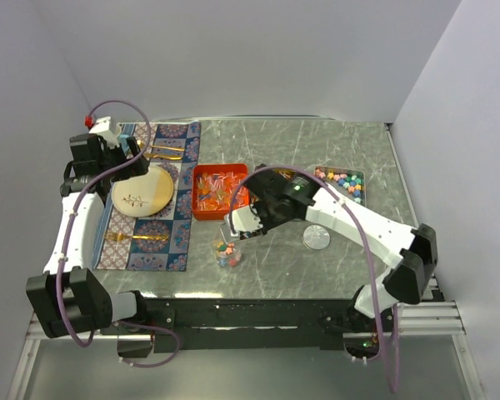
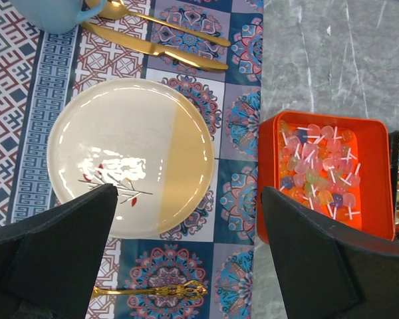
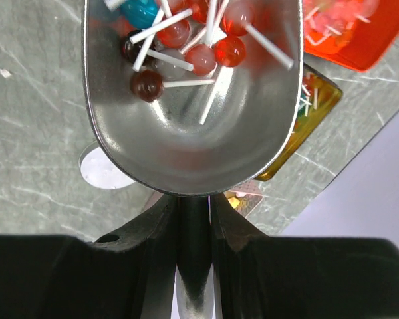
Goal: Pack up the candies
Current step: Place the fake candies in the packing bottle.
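Candies (image 3: 186,46), stick lollipops, lay in the far half of the metal scoop (image 3: 193,139), straight ahead of my right jaws. These were closed partway, clamped on the scoop's handle, with handle and bowl running in line with them. The scoop hung over the surface between the orange tray (image 1: 197,193) of lollipops and a small cluster of sweets (image 1: 227,254) nearer my base. My right arm was much the closer one. My left jaws gaped wide, empty, above the plate (image 2: 120,133).

Top cam high, near side, whole table (image 1: 333,150); wrist cams downward, R v. close; orange tray (image 1: 219,192) in all 3
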Tool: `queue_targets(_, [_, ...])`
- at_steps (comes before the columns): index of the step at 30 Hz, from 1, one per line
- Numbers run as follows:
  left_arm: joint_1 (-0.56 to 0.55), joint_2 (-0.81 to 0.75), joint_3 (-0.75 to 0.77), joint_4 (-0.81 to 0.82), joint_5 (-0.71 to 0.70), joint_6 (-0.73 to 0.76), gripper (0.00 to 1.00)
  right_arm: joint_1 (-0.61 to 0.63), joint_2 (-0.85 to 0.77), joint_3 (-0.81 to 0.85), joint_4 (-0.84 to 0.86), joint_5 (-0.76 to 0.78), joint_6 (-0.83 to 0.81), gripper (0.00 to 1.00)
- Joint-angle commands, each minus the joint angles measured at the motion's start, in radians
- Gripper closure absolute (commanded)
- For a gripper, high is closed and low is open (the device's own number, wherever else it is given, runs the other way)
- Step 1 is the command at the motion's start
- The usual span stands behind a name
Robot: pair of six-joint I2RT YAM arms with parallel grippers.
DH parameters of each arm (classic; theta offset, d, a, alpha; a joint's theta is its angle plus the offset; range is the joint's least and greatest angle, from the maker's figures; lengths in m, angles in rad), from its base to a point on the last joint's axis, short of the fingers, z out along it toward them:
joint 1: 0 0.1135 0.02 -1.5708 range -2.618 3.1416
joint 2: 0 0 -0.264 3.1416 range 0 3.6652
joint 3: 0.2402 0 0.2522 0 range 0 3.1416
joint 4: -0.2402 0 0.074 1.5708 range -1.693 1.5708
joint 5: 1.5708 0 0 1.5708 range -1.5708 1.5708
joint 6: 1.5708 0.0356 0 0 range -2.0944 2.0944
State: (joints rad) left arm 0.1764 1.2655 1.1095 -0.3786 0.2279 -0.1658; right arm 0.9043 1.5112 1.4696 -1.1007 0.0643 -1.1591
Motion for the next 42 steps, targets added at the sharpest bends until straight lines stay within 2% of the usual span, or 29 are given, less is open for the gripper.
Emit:
queue_targets(1, [0.005,-0.049,-0.023,0.026,0.030,-0.024,0.03,0.030,0.049,0.041,0.008,0.132,0.016,1.00])
queue_targets(8, [0.005,-0.078,-0.056,0.027,0.040,-0.034,0.03,0.059,0.115,0.064,0.010,0.229,0.039,1.00])
queue_targets(42, [0.005,-0.084,-0.089,0.075,0.067,-0.069,0.03,0.179,0.101,0.047,0.012,0.577,-0.100,1.00])
